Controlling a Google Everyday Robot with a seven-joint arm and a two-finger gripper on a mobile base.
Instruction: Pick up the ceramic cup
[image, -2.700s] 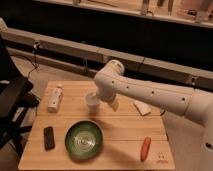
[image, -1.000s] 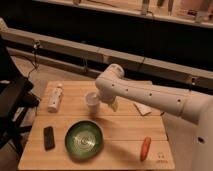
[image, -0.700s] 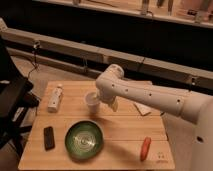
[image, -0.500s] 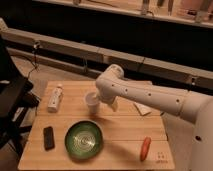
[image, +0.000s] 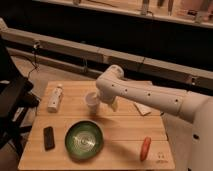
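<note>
The ceramic cup (image: 91, 100) is small, white and round, and it is at the back middle of the wooden table (image: 120, 130). My gripper (image: 99, 103) is right beside the cup on its right, at the end of the white arm (image: 145, 95) that reaches in from the right. The arm's wrist hides most of the gripper. I cannot tell whether the cup rests on the table or hangs just above it.
A white bottle (image: 55, 97) lies at the back left. A green bowl (image: 84, 139) sits at the front middle, with a black block (image: 48, 137) to its left. An orange-red object (image: 145, 148) lies front right. A black chair (image: 12, 100) stands left of the table.
The arm has shifted slightly since the earliest frame. The cup and the other things stay where they were.
</note>
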